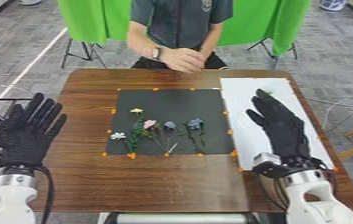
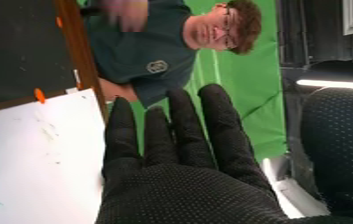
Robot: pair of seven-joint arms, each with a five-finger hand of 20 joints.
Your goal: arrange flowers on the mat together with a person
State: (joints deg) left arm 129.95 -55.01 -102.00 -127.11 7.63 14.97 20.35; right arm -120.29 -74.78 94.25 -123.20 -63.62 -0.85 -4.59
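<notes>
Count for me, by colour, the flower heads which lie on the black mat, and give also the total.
Yellow flower: 1
White flower: 1
Pink flower: 1
Bluish flowers: 2
Total: 5

A green curtain [image 1: 279,25] hangs over grey carpet [image 1: 30,60], black tripod legs [image 1: 89,52] beneath; a blue-and-white pot [image 1: 333,4] stands beyond, right.

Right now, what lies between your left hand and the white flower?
The head view shows the brown wooden table, then the edge of the black mat, between the left hand and white flower.
</notes>
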